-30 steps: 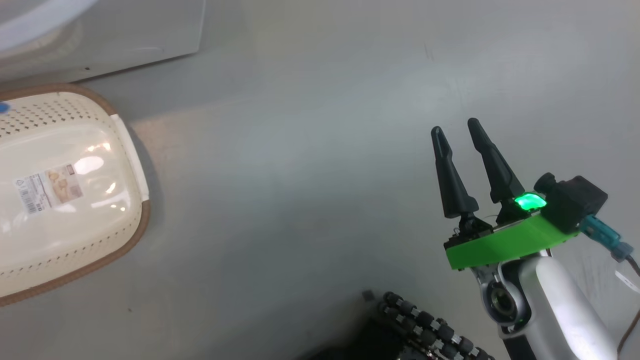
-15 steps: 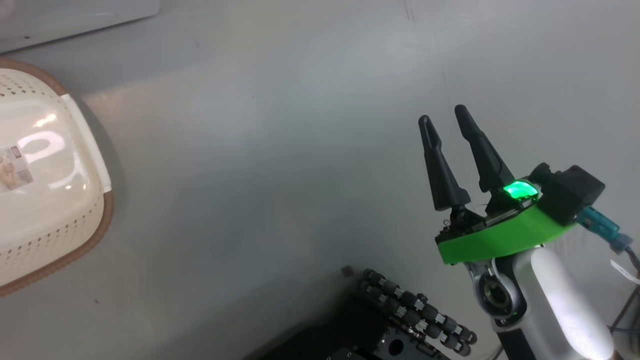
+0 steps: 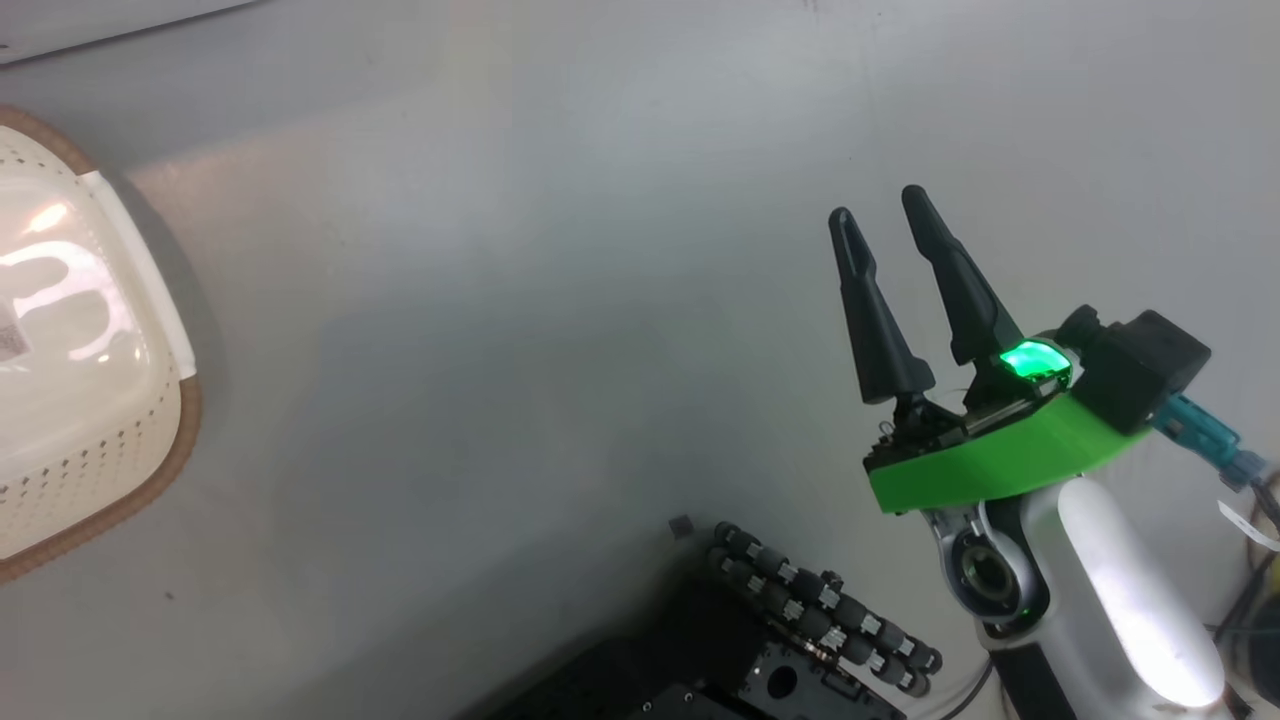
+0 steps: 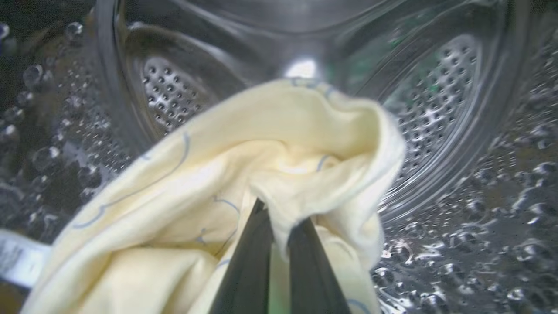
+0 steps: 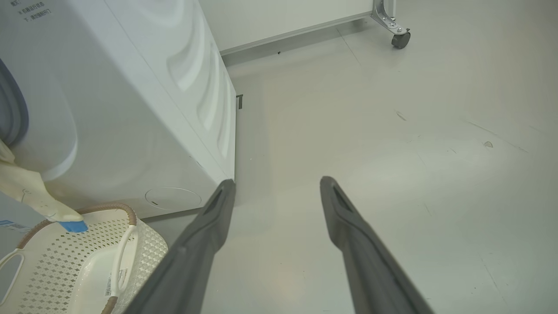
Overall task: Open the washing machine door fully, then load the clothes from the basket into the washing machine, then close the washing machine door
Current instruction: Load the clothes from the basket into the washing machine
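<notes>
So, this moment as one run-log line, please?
left gripper: shut on clothes, in drum | right gripper: open, idle | basket: floor bare

The right gripper (image 5: 277, 183) hangs over the grey floor (image 5: 392, 131), its fingers (image 5: 196, 244) spread apart. At the left stands the washing machine (image 5: 130, 109). The clothes (image 5: 26, 192) droop from its front, blue end over the basket (image 5: 148, 244) just beside it.

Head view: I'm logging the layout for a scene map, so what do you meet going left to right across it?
Cream perforated basket → bare grey floor → right gripper, fingers apart and holding nothing → teal cable plug behind its wrist.
</notes>
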`<state>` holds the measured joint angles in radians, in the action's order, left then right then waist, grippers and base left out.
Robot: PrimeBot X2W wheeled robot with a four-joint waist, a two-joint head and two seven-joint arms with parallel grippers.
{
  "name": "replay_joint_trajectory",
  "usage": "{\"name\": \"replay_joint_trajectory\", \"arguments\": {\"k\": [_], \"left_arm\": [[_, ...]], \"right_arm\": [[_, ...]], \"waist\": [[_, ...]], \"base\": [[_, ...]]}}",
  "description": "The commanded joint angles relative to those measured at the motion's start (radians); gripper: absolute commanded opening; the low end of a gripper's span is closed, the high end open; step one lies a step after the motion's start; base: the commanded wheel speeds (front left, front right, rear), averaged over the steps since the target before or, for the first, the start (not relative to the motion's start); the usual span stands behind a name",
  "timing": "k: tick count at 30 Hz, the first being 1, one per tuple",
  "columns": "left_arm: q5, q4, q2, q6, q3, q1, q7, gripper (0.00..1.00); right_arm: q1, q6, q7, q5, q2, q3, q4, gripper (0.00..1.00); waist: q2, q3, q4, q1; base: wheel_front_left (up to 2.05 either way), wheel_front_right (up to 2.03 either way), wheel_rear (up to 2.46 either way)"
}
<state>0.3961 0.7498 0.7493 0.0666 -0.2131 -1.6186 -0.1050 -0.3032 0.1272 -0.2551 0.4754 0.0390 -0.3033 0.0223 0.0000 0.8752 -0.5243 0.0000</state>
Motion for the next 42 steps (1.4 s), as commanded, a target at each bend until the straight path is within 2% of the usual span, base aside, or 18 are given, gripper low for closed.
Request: {"name": "replay_joint_trajectory", "arguments": {"k": [1, 4, 5, 6, 7, 15, 28, 36, 42], "left_arm": [[-0.004, -0.004, 0.033, -0.005, 0.007, -0.005, 0.008, 0.00], [0.011, 0.085, 0.013, -0.007, 0.001, 0.000, 0.061, 0.00], [0.014, 0.108, 0.006, -0.006, -0.003, -0.001, 0.076, 0.20], [0.014, 0.126, 0.000, -0.006, -0.009, -0.004, 0.088, 0.76], [0.010, 0.140, -0.004, -0.007, -0.016, -0.008, 0.096, 1.00], [0.005, 0.220, -0.036, -0.010, -0.043, 0.009, 0.075, 1.00], [0.063, 0.267, -0.109, -0.036, -0.025, 0.176, -0.032, 1.00], [0.103, 0.201, -0.166, -0.058, -0.008, 0.351, -0.112, 1.00], [0.115, 0.040, -0.210, -0.099, 0.006, 0.536, -0.149, 1.00]], "right_arm": [[0.023, 0.003, -0.007, 0.008, 0.011, -0.012, 0.024, 1.00], [0.026, 0.003, -0.007, 0.006, 0.011, -0.014, 0.020, 1.00], [0.026, 0.003, -0.007, 0.004, 0.011, -0.014, 0.018, 1.00], [0.026, 0.003, -0.007, 0.002, 0.011, -0.013, 0.016, 1.00], [0.026, 0.003, -0.007, 0.000, 0.011, -0.012, 0.015, 1.00], [0.035, 0.003, -0.007, -0.016, 0.011, 0.003, 0.004, 1.00], [0.059, 0.003, -0.007, -0.053, 0.011, 0.044, -0.009, 1.00], [0.074, 0.003, -0.007, -0.085, 0.011, 0.079, -0.013, 1.00], [0.086, 0.003, -0.007, -0.113, 0.011, 0.101, -0.022, 1.00]], "waist": [[0.0000, -0.002, 0.004, 0.0000], [0.0000, -0.010, 0.008, 0.0000], [0.0000, -0.013, 0.010, 0.0000], [0.0000, -0.015, 0.012, 0.0000], [0.0000, -0.017, 0.014, 0.0000], [0.0000, -0.054, 0.031, 0.0000], [0.0000, -0.144, 0.084, 0.0000], [0.0000, -0.214, 0.141, 0.0000], [0.0000, -0.274, 0.193, 0.0000]], "base": [[0.00, 0.00, 0.00], [0.00, 0.00, 0.00], [0.00, 0.00, 0.00], [0.00, 0.00, 0.00], [0.00, 0.00, 0.00], [0.00, 0.00, 0.00], [0.00, 0.00, 0.00], [0.00, 0.00, 0.00], [0.00, 0.00, 0.00]]}}
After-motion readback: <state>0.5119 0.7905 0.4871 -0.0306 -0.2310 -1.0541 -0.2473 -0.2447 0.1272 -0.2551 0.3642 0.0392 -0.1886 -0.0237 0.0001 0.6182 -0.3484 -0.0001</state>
